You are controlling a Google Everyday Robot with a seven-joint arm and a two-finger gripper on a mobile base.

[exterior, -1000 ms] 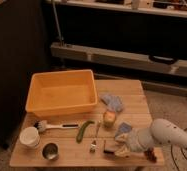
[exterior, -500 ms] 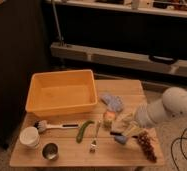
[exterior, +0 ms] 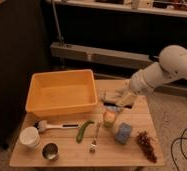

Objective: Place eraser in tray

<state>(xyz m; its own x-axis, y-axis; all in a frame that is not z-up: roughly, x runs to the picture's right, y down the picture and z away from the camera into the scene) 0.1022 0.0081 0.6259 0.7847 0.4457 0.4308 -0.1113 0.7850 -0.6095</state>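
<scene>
While the arm (exterior: 172, 67) is reaching in from the right, the gripper (exterior: 118, 101) is hanging just right of the tray (exterior: 62, 92), its fingers clamped on the eraser (exterior: 113, 106) above the table (exterior: 132, 150). A sponge (exterior: 122, 133) is lying nearer.

The hand (exterior: 121, 98) hovers just right of the tray (exterior: 62, 104).

The gripper (exterior: 118, 98) hung over the table's (exterior: 137, 152) far edge beside the tray (exterior: 62, 92), its fingers shut on the eraser, a dark block. The arm (exterior: 179, 65) ran off the right edge
</scene>
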